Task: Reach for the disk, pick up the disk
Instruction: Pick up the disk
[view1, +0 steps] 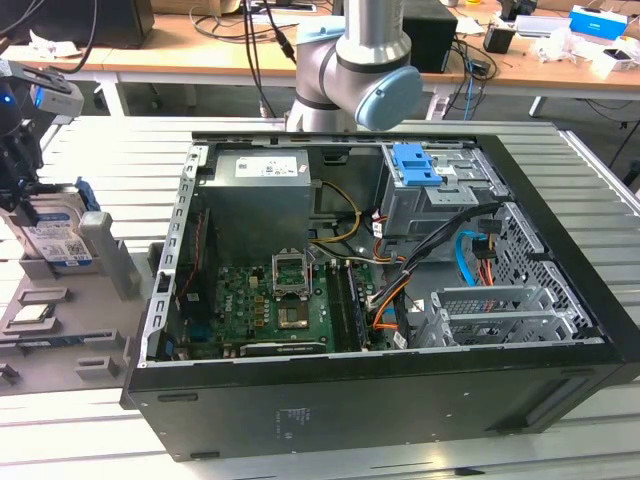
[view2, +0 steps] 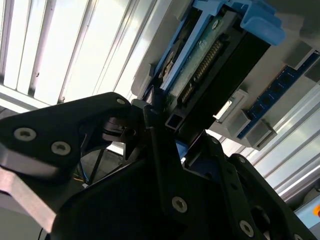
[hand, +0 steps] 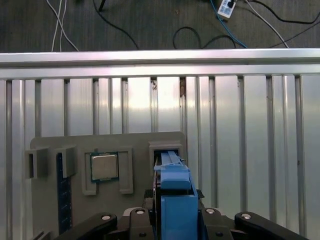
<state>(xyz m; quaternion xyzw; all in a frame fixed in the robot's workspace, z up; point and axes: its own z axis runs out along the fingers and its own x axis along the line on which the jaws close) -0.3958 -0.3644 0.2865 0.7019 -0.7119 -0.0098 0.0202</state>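
The disk (view1: 57, 240) stands on edge in a grey holder tray (view1: 105, 300) at the exterior view's far left, its white-and-blue label facing the camera and a blue rail along its side. My gripper (view1: 38, 208) comes down on it from above. In the second wrist view, the dark fingers (view2: 150, 125) close against the end of the disk (view2: 200, 65), where its circuit board and connector show. In the first wrist view, the disk's blue rail (hand: 175, 192) sits between the finger bases of the gripper (hand: 172, 222).
The open computer case (view1: 560, 370) takes up the middle, with a blue latch piece (view1: 415, 165) on its drive cage. The holder tray (hand: 135, 142) also carries a square processor chip (hand: 104, 166) and a blue memory strip (hand: 61, 195). Ribbed aluminium table (hand: 250, 125) lies around it.
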